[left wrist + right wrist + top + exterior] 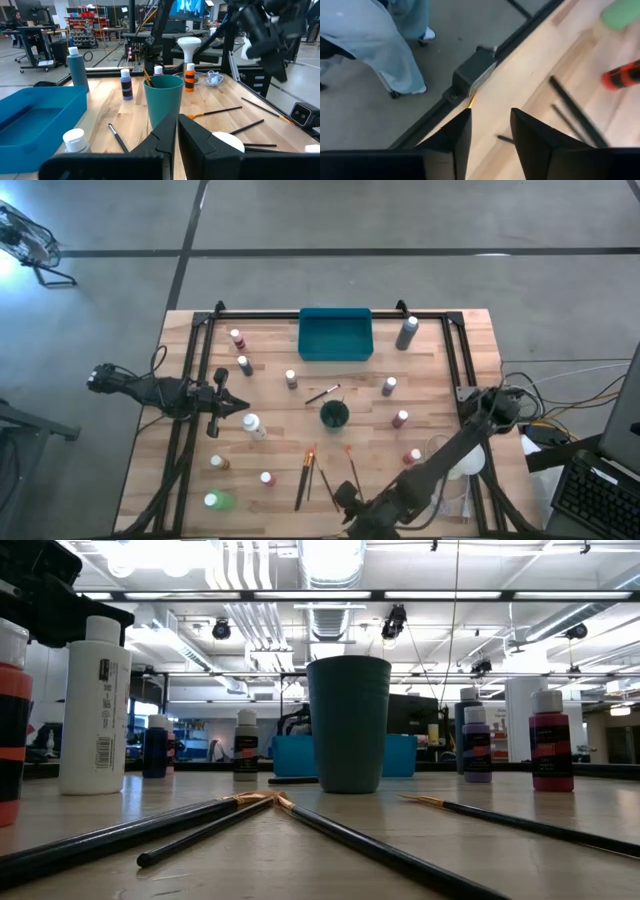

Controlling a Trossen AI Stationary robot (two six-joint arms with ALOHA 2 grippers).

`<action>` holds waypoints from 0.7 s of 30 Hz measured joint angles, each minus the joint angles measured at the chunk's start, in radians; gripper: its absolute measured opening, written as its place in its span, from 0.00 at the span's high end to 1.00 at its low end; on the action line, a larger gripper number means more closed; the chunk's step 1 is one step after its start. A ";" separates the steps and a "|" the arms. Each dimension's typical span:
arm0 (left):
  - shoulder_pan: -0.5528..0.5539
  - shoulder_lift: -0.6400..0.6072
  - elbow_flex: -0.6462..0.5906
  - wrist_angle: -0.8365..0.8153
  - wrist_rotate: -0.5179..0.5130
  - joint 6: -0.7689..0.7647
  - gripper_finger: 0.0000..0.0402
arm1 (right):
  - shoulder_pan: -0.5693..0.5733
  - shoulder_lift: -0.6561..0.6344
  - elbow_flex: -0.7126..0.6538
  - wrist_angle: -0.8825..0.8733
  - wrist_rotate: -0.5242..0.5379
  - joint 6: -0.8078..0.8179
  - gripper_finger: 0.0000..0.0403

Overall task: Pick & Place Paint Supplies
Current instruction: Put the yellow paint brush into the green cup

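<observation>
"Overhead first," says the operator. "Where are your claws?"

"My left claw [240, 404] hovers over the bench [440, 380], just beside the white bottle [252, 425]. My right claw [345, 502] is at the near edge, beside the paintbrushes [303, 478]. The small bottles stand scattered around the dark cup [334, 416]. The grey bottle [406, 333] stands next to the teal tray [335, 335]."

"Low view?"

"Paintbrushes [200, 815] lie flat in front of the cup [348, 723]. The white bottle [95, 705] and a maroon bottle [551, 740] stand upright to either side."

"Left wrist view?"

"My left claw [177, 135] is closed and holds nothing. It faces the cup [163, 100], with the tray [35, 115] off to one side."

"Right wrist view?"

"My right claw [490, 130] stands parted and empty over the bench edge. Dark brush handles [575, 117] lie beside it. A person's legs [380, 45] stand on the floor beyond."
</observation>
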 joint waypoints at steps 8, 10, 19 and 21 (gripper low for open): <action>0.000 0.000 0.000 0.000 0.000 0.000 0.94 | -0.001 0.114 0.043 -0.035 0.002 0.107 0.63; 0.000 0.000 0.000 0.000 0.000 0.000 0.94 | 0.000 0.122 0.043 -0.064 0.003 0.136 0.65; 0.000 0.000 0.000 0.000 -0.001 0.000 0.94 | 0.009 0.126 0.043 -0.092 0.018 0.150 0.76; 0.000 0.000 0.000 0.000 0.000 0.000 0.94 | 0.015 0.126 0.043 -0.108 0.036 0.134 0.77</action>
